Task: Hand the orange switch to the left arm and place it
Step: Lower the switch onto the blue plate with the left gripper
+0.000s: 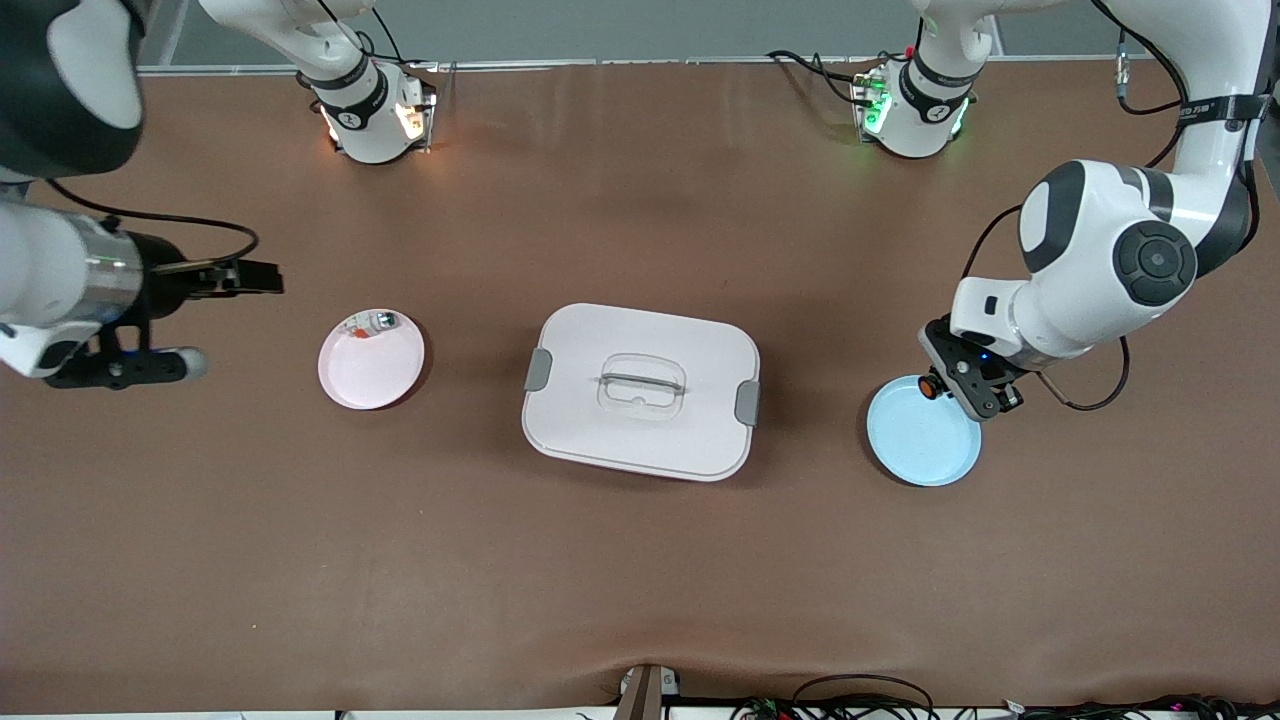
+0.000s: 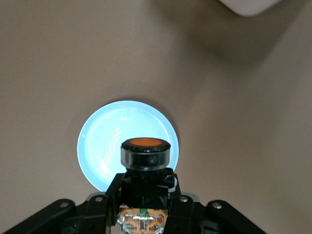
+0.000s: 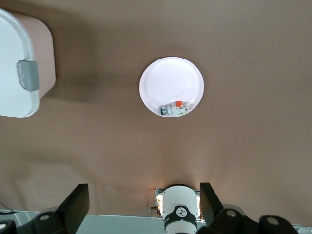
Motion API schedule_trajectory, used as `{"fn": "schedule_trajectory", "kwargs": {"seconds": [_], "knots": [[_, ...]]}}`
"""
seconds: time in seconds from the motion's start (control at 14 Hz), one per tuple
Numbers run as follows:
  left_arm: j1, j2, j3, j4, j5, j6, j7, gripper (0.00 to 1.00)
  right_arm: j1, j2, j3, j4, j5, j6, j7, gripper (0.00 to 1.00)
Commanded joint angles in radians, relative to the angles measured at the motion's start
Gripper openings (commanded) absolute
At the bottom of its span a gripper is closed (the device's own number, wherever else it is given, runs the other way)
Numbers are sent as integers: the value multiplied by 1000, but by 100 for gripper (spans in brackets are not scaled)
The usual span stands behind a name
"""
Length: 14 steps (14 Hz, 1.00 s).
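We see a brown table [image 1: 640, 560] with a large white box [image 1: 641, 390] at its middle. Toward the left arm's end, the left gripper [image 1: 948, 385] hangs over a blue plate [image 1: 915, 440], its claw clamped on the orange switch [image 2: 145, 153]. Toward the right arm's end, a pink plate [image 1: 372, 365] holds a small whitish part [image 3: 174, 108]. The right gripper [image 1: 262, 277] waits in the air near that plate, its claw spread apart.
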Motion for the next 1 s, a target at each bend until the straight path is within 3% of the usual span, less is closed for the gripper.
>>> {"fn": "schedule_trajectory", "kwargs": {"seconds": [0.0, 0.21, 0.43, 0.64, 0.93], "knots": [[28, -3, -8, -40, 17, 57, 145, 0, -31, -13, 18, -20, -16, -14, -19, 100], [53, 40, -8, -47, 17, 111, 303, 0, -22, -9, 20, -72, -99, -3, -19, 100], [82, 92, -9, -48, 17, 177, 483, 0, -20, -9, 20, -86, -107, -8, -19, 100], [87, 126, -8, -51, 17, 189, 526, 0, -37, -12, 18, -111, -113, 1, -19, 100], [87, 154, -8, -108, 58, 298, 568, 0, -50, -33, 18, -132, -113, 73, -18, 100]]}}
